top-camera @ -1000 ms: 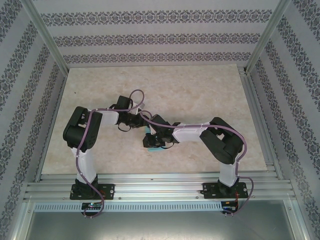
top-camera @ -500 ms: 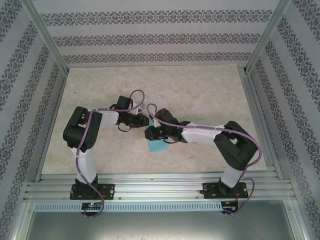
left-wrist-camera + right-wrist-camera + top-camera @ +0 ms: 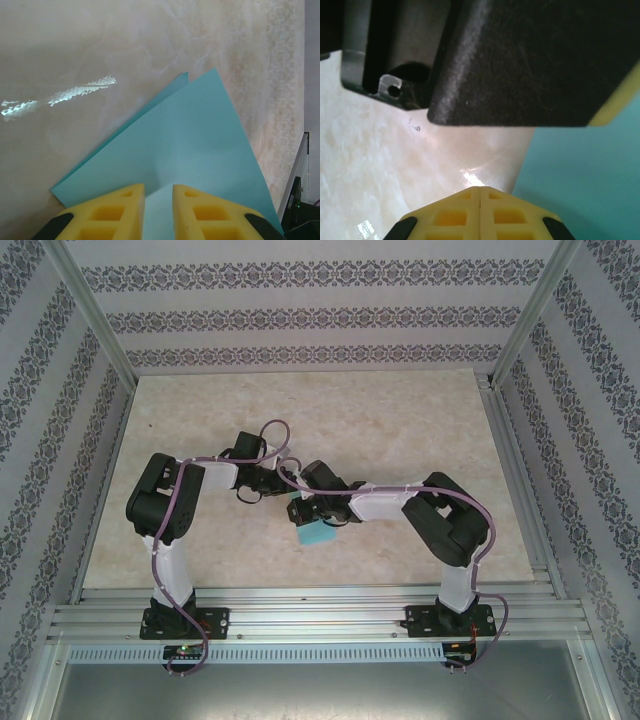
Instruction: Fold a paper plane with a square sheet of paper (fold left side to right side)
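Observation:
The turquoise sheet of paper lies folded in layers on the marble table, between the two grippers. In the left wrist view the sheet of paper tapers to a point, with a lower layer's edge showing along its left side. My left gripper sits over the paper's near part, its yellow fingers a narrow gap apart. My right gripper is shut with nothing in it, just left of the paper's edge and under the left gripper's black body. From above, the left gripper and right gripper nearly meet. A paper plane is being folded from the sheet.
The marble table stretches away behind and to both sides of the arms. Aluminium rails run along the near edge, a frame rail stands at the right, and patterned walls enclose the cell.
The right gripper has shut and come off the paper towards the left gripper, so more of the sheet shows. The right arm swung out, then drew back. The left arm stayed put.

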Robot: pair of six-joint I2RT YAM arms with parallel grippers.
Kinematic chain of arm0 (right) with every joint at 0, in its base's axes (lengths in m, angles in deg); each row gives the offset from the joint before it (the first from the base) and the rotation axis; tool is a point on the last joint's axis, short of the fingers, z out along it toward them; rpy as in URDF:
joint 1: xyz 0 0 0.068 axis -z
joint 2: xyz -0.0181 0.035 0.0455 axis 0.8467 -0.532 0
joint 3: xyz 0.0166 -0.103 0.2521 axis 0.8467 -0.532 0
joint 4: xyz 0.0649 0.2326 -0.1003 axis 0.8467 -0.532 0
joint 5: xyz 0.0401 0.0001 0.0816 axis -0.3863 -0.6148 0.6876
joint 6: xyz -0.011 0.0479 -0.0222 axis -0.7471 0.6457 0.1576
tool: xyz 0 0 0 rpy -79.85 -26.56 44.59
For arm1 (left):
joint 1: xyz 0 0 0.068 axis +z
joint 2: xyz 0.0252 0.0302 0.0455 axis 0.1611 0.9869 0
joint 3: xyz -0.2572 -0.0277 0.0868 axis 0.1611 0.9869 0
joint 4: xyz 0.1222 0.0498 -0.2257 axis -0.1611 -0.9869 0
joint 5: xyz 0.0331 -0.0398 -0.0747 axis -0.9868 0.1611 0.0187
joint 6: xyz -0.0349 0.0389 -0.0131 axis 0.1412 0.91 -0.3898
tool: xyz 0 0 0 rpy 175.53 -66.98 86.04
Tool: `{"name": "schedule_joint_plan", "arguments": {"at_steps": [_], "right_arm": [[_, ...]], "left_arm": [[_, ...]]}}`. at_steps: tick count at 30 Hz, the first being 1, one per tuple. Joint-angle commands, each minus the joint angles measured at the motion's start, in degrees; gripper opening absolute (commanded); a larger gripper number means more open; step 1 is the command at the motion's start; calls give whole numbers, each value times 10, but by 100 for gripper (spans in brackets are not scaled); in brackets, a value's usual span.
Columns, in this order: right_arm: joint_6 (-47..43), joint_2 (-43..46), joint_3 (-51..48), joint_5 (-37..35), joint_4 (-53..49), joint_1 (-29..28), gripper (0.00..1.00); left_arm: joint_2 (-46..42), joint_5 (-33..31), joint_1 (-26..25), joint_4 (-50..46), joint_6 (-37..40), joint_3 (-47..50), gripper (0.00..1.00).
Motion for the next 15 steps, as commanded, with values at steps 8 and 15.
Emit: {"name": "schedule_joint_plan", "arguments": {"at_steps": [8,15], "right_arm": [[-53,-22,20,-13,-75,-20,7],[-46,-15,3,-6,-90,-21,8]], "left_arm": [[46,-95,-13,-22,32,17,23],[51,-111,-12,-29,34,17,21]]}}
